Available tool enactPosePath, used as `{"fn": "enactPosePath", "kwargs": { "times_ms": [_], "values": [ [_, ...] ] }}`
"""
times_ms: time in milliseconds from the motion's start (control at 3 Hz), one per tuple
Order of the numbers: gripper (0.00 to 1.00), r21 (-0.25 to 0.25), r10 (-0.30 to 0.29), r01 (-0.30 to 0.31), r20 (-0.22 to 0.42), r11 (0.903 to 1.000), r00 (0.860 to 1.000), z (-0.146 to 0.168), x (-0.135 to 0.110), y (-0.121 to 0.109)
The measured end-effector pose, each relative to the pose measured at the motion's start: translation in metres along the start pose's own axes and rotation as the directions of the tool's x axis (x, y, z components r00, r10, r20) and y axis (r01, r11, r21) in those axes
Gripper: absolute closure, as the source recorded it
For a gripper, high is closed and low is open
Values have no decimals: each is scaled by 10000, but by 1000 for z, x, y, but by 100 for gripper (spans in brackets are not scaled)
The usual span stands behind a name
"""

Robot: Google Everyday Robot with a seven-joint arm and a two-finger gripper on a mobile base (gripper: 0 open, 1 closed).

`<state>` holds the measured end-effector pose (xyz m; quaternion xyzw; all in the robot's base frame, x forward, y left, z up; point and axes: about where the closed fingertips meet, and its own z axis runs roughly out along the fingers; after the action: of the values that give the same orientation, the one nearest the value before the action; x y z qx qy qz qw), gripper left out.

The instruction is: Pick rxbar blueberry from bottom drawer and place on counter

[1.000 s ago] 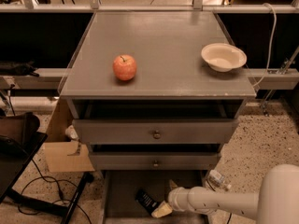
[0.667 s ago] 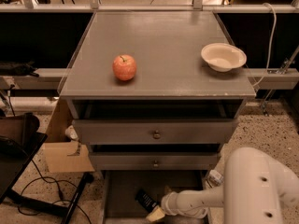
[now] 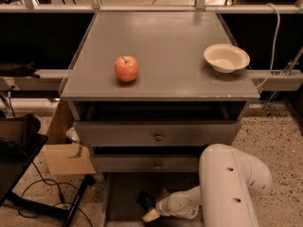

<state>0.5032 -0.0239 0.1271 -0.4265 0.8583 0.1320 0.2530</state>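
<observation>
The rxbar blueberry [image 3: 145, 201] is a small dark bar lying on the floor of the open bottom drawer [image 3: 122, 196], near its middle. My gripper [image 3: 151, 214] reaches into that drawer from the right and sits just below and beside the bar, touching or nearly touching it. My white arm [image 3: 232, 188] covers the drawer's right part. The counter [image 3: 161, 37] is the grey cabinet top above.
A red apple [image 3: 126, 68] stands on the counter's left front and a pale bowl [image 3: 226, 57] at its right edge. Two knobbed drawers [image 3: 158, 136] sit slightly open above the bottom one. A cardboard box [image 3: 66, 157] and cables lie on the floor at left.
My arm has swung in from the right, its white elbow now filling the lower right. The gripper has moved slightly left, closer to the bar. The bar has not moved.
</observation>
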Motion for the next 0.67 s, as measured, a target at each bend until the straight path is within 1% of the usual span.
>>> {"fn": "enactPosePath", "kwargs": {
  "times_ms": [333, 667],
  "values": [
    [0, -154, 70, -71, -71, 9999, 10000, 19, 0, 6],
    [0, -446, 191, -204, -294, 9988, 9994, 37, 9, 14]
  ]
}}
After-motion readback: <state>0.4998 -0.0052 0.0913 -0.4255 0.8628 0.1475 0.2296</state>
